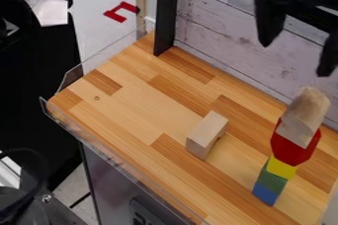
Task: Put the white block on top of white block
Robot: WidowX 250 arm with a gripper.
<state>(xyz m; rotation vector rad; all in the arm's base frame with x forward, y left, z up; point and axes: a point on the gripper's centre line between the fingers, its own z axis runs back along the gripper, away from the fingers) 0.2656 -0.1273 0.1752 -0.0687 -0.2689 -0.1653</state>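
Note:
High at the upper right is the black gripper (294,60), open, its two fingers wide apart and pointing down with nothing between them. Below it stands a tower whose top is a pale, whitish wooden piece (304,115); whether this is one block or two I cannot tell. Under that piece come a red block (290,146), a yellow block (281,168), a green block (271,180) and a blue block (265,194). Another pale wooden block (206,134) lies by itself on the tabletop, left of the tower, with a notch along its lower right side.
The wooden table (125,100) has a clear plastic rim (112,143) along its left and front edges. A whitewashed plank wall (224,36) rises behind it, with a black post (166,14) at the back corner.

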